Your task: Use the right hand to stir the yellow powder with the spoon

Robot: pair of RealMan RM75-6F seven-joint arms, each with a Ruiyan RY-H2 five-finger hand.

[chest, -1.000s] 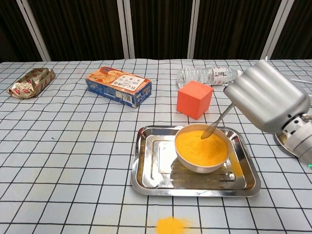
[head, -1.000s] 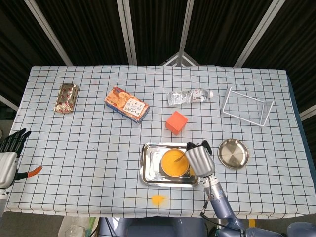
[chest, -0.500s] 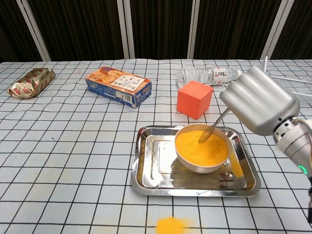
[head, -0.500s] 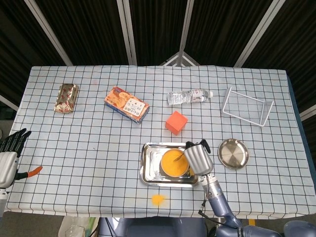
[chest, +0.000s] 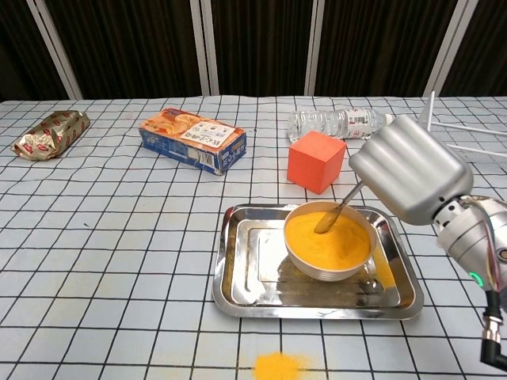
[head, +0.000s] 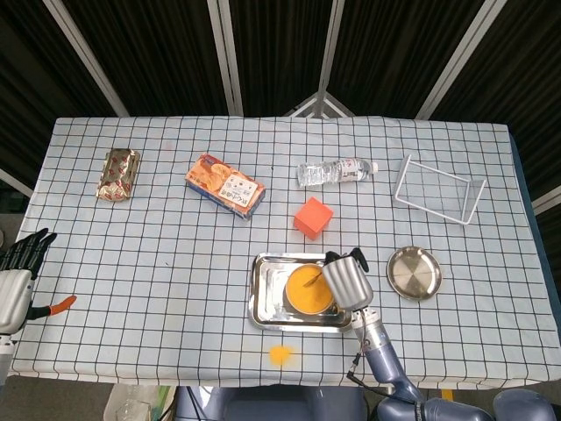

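Table [head: 175, 263] under a white cloth with a black grid; dark slatted wall panels behind with pale uprights. Loose yellow spill [chest: 277, 366] on the cloth near the front edge. Right hand [chest: 408, 178] grips the spoon [chest: 337, 212] by its handle, fingers curled out of sight behind the metal back of the hand; spoon tip dips into the yellow powder [chest: 329, 237] filling the bowl [chest: 317, 269], which sits in the steel tray [chest: 238, 277]. Left hand [head: 17, 263] sits at the frame edge off the table's corner, partly cut off, fingers spread, holding nothing. Biscuit box [chest: 192, 138] printing too small to read; bottle [chest: 337, 123] label likewise.
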